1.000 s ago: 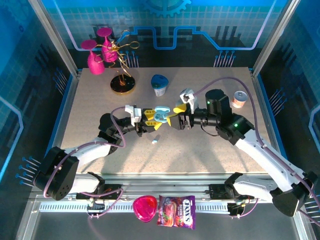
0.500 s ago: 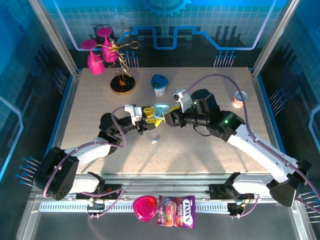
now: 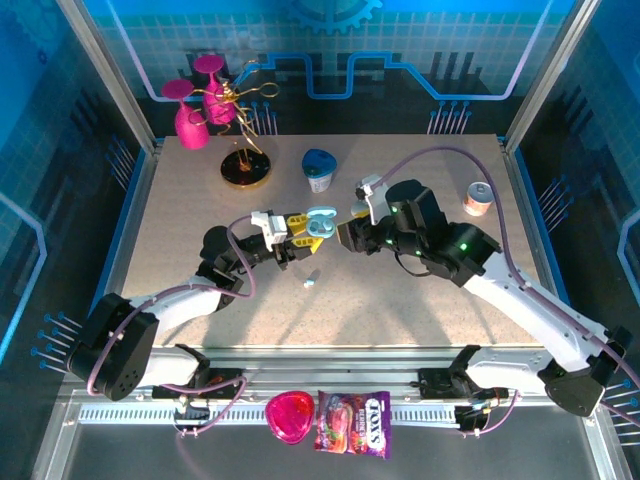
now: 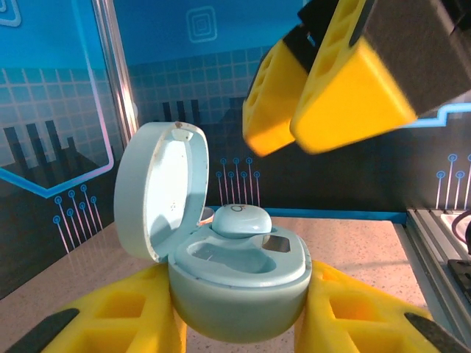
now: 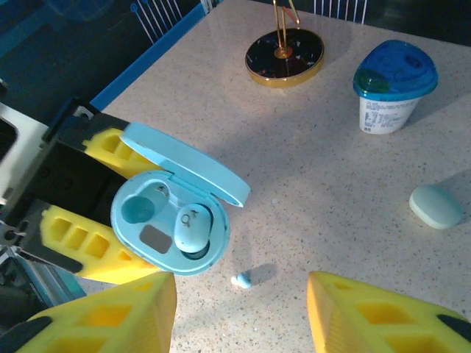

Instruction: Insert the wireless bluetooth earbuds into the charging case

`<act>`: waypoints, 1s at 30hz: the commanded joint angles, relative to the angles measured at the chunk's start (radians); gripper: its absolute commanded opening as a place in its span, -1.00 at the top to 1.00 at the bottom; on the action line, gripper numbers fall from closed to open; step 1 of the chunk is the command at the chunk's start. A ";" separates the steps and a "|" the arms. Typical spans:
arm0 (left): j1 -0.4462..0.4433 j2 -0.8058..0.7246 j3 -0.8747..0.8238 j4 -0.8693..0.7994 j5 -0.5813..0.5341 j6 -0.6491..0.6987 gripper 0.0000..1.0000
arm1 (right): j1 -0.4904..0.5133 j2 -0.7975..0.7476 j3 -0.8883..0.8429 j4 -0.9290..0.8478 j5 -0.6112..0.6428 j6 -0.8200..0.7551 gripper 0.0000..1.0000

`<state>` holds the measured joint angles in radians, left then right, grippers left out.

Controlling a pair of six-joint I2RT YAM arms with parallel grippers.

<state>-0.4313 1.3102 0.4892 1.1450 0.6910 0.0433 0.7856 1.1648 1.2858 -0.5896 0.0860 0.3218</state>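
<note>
**While the left arm clamps the open case, one earbud sits inside**

Because the left gripper [image 4: 235, 327] presses its yellow fingers [image 4: 140, 312] against both sides of the charging case [image 4: 237, 283], the case is held firmly over the middle of the table [image 3: 400, 310]. Its lid [image 4: 156, 193] stands open, hinged up on the side away from the right arm. Inside, the seated earbud [image 5: 193, 226] fills one pocket. The other pocket [image 5: 138, 208] looks hollow, with nothing in it. Between the two pockets is a small grey patch.

The right gripper [image 5: 241, 312] hangs just beside and a little above the case. Its two fingers are spread apart and nothing is between them.

On the table lies a loose earbud [image 3: 309, 284], near the case on the side toward the arm bases, touching neither gripper. In the right wrist view, a pale oval object [image 5: 436, 206] rests on the table well apart from the case.

Around the loose earbud the table is bare up to the near edge. Behind the case stands a blue-lidded cup [image 3: 319, 170], near but not touching. A gold stand [image 3: 245, 168] and pink glasses [image 3: 192, 108] are at the far left corner, and a can [image 3: 479, 198] stands close to the right edge. A sweets bag [image 3: 353, 410] lies beyond the near edge, between the arm bases.
</note>
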 commanded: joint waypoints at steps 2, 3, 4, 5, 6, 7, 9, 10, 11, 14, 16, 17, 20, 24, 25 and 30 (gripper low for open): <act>-0.004 0.001 -0.017 -0.008 -0.029 0.078 0.37 | 0.054 0.027 0.072 -0.054 0.077 -0.012 0.11; -0.004 -0.001 -0.018 -0.014 -0.030 0.091 0.36 | 0.061 0.041 0.083 -0.063 0.092 -0.010 0.17; -0.004 -0.004 -0.017 -0.021 -0.029 0.099 0.36 | 0.064 0.052 0.092 -0.069 0.098 -0.006 0.24; -0.005 -0.006 -0.017 -0.032 -0.026 0.110 0.36 | 0.068 0.065 0.102 -0.074 0.100 -0.003 0.28; -0.004 -0.008 -0.017 -0.039 -0.023 0.116 0.36 | 0.072 0.076 0.110 -0.075 0.100 -0.005 0.33; -0.004 -0.008 -0.015 -0.042 -0.018 0.118 0.35 | 0.072 0.086 0.116 -0.075 0.099 -0.007 0.37; -0.004 -0.006 -0.017 -0.033 -0.012 0.114 0.35 | 0.074 0.109 0.134 -0.083 0.097 -0.009 0.42; -0.004 -0.006 -0.018 -0.027 -0.009 0.111 0.35 | 0.075 0.118 0.142 -0.086 0.098 -0.009 0.44; -0.004 -0.005 -0.018 -0.018 -0.005 0.104 0.35 | 0.075 0.128 0.150 -0.090 0.094 -0.009 0.46; -0.004 0.000 -0.018 0.005 0.004 0.085 0.35 | 0.074 0.149 0.162 -0.092 0.082 -0.009 0.50; -0.004 0.006 -0.019 0.031 0.005 0.067 0.35 | 0.075 0.160 0.161 -0.091 0.077 -0.007 0.53; -0.004 0.009 -0.018 0.044 0.008 0.059 0.35 | 0.075 0.165 0.160 -0.093 0.077 -0.008 0.54; -0.004 0.018 -0.014 0.078 0.015 0.033 0.35 | 0.074 0.180 0.157 -0.095 0.069 -0.010 0.57; -0.004 0.014 -0.012 0.090 0.022 0.017 0.35 | 0.073 0.190 0.157 -0.095 0.058 -0.013 0.57; -0.004 0.012 -0.012 0.088 0.022 0.019 0.35 | 0.073 0.190 0.159 -0.096 0.056 -0.013 0.57; -0.004 0.001 -0.019 0.047 0.005 0.055 0.35 | 0.072 0.148 0.143 -0.077 0.056 -0.006 0.50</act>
<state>-0.4328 1.3220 0.4843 1.1572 0.6769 0.0799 0.8463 1.3399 1.4155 -0.6655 0.1535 0.3149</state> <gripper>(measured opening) 0.347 0.239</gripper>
